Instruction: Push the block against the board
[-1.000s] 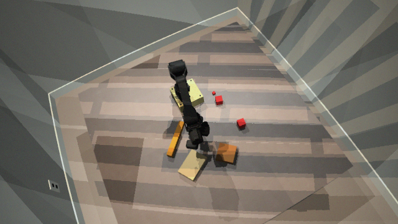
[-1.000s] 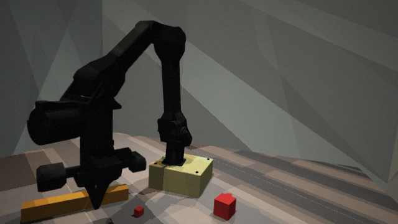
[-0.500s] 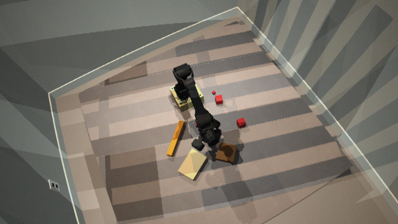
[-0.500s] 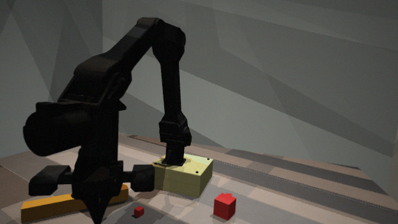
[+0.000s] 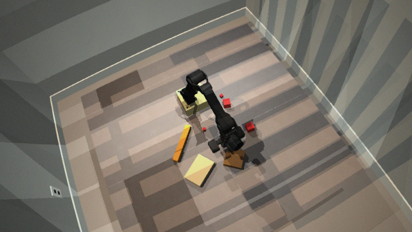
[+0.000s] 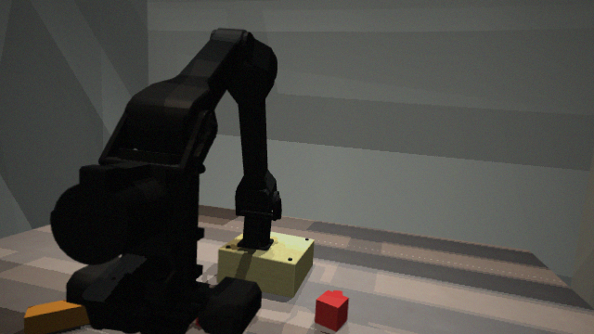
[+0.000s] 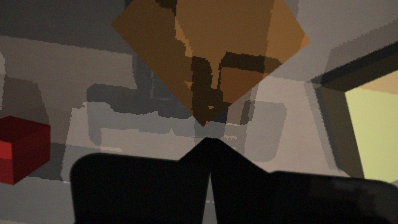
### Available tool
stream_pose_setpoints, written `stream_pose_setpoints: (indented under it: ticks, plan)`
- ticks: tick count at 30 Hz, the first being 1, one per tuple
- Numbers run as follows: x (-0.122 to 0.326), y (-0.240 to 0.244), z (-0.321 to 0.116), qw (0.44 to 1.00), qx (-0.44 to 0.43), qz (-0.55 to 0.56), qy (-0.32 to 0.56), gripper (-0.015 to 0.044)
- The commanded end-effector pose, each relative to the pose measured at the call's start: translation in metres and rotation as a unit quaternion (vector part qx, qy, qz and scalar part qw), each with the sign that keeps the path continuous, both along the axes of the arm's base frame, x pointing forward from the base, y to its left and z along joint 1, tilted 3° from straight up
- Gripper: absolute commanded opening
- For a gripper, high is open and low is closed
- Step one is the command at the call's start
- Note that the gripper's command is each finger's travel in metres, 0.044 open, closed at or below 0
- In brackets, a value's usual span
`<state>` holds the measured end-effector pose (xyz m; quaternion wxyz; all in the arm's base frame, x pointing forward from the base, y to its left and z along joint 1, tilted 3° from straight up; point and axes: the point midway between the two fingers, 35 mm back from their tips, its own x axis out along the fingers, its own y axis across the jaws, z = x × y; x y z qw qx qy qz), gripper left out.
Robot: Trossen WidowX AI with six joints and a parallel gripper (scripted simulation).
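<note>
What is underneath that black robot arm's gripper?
Beneath the gripper there's floor, with a brown square block close by. From above, the gripper covers some of the block's upper edge, so that part is hidden.

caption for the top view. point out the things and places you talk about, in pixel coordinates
Closed gripper (image 5: 232, 154) (image 7: 210, 145) by a brown square block (image 5: 234, 160) (image 7: 225, 30), cream board (image 5: 199, 170) (image 7: 376, 132) lying apart from it.

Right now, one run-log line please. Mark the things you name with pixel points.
tool (image 5: 229, 151) (image 7: 210, 145): shut, nothing held | square block (image 5: 234, 160) (image 7: 235, 30): flat, apart from board (image 5: 199, 170) (image 7: 377, 135) | contact: not made | withdrawal: pending
</note>
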<state>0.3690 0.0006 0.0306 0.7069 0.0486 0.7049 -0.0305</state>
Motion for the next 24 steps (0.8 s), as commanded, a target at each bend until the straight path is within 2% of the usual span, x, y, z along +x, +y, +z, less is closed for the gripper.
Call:
stream_pose_setpoints:
  ticks: [1,18,24]
  plan:
    - [0.010,0.014,0.000,0.998,0.003,-0.067,0.003,0.0000]
    - [0.043,0.075,0.000,0.938,0.009,-0.347,0.012,0.0000]
    - [0.045,0.081,0.000,0.929,0.009,-0.371,0.013,0.0000]
